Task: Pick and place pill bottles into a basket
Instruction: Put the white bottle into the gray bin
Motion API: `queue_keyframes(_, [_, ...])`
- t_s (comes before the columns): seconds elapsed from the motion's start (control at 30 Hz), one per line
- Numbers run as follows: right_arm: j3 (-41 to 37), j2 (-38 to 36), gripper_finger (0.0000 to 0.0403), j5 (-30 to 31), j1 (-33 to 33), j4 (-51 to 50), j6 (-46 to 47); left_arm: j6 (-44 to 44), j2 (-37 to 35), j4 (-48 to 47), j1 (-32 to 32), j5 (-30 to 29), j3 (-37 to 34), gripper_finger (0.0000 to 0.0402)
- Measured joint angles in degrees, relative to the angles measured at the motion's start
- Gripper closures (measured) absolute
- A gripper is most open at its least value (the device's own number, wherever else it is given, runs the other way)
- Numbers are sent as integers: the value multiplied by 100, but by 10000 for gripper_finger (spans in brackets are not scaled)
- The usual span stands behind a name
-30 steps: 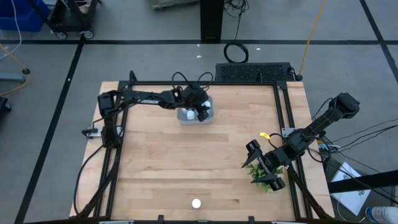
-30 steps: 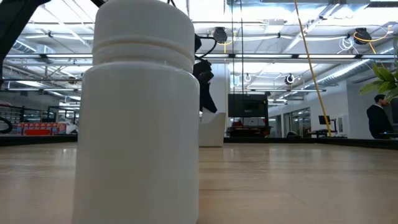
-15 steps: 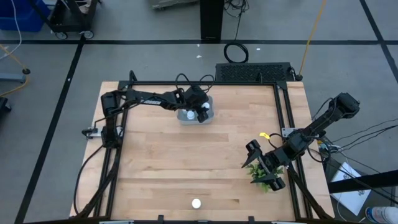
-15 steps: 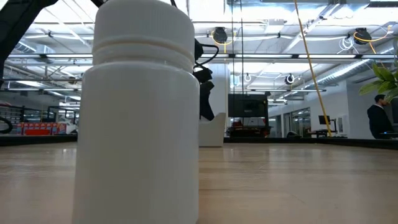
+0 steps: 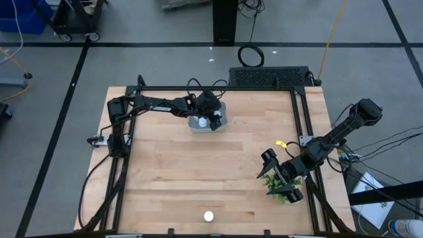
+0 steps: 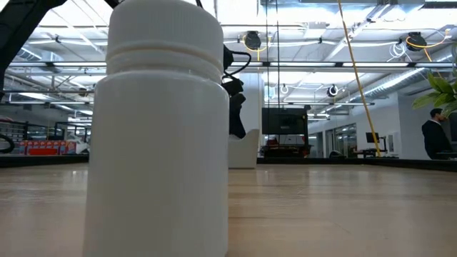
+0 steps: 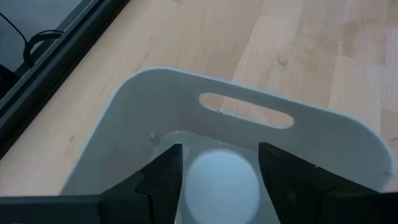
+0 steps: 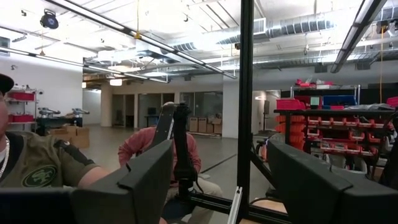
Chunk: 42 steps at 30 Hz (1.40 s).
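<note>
- Left gripper [image 5: 215,119] is reached out over the basket [image 5: 223,106] at the far middle of the table [image 5: 198,172]; in the left wrist view its two dark fingers [image 7: 163,180] stand on either side of a white pill bottle [image 7: 219,180] inside the basket [image 7: 161,93].
- Whether those fingers press on the bottle's cap or only stand close beside it cannot be told from the wrist view; a thin pale gap seems to show on each side.
- From above, that pill bottle shows as a white round spot [image 5: 201,122] in the pale grey-blue basket, partly under the gripper.
- The basket's far wall carries an oblong handle slot [image 7: 246,110].
- Another pill bottle [image 5: 209,216] stands alone near the table's front edge, well apart from the basket; it fills the left half of the low view [image 6: 161,135].
- Right gripper [image 5: 281,173] waits near the right edge of the table, just beside the small green plant [image 5: 273,182], with its fingers [image 8: 146,174] set wide apart and nothing between them.
- People show in the room beyond the table in the right wrist view: one in an olive shirt [image 8: 43,168], another in red [image 8: 140,140].
</note>
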Motion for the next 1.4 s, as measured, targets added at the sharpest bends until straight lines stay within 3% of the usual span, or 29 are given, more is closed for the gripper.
queue_keyframes(0.37, [0,0,149,-2,0,-17,0,-80,-7,48,-2,0,-6,222])
queue_keyframes(1.0, [0,0,149,-2,0,-57,4,-88,-159,40,-75,13,-11,156])
queue_keyframes(1.4, [0,-2,149,-1,-4,-66,-5,-9,-1377,-662,-334,-1,-13,120])
